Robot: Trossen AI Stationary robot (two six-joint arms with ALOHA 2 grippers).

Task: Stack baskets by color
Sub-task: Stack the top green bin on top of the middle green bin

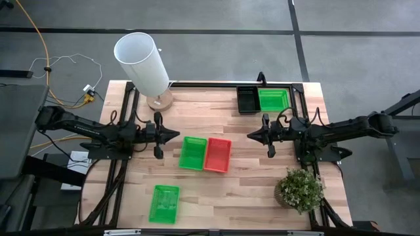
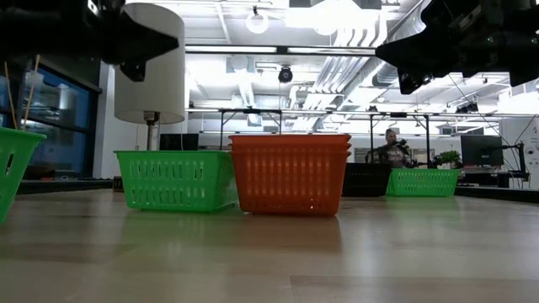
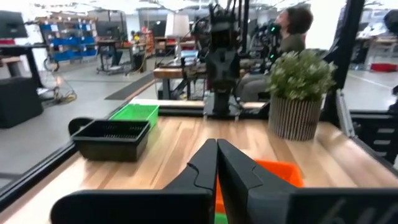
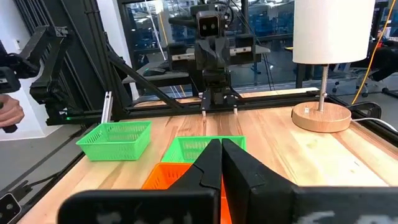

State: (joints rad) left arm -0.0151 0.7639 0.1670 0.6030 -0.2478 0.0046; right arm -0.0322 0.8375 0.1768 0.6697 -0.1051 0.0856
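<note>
both claws clenched, empty — left gripper (image 1: 174,134), right gripper (image 1: 251,135) — on either side of the green and red baskets (image 1: 218,155).

Place: I'm looking into an open lab or workshop hall.
Overhead: exposed ducts (image 2: 354,71) are running above the wooden table (image 1: 249,190).
Beyond the table: workbenches (image 2: 253,114), monitor (image 2: 482,150), blue-bin shelves (image 3: 62,37), a seated person (image 3: 292,28).

We see the near green basket (image 2: 13,168) cut off by the low view's edge; the black basket (image 2: 366,179) sits partly hidden behind the red stack (image 2: 290,172).
</note>
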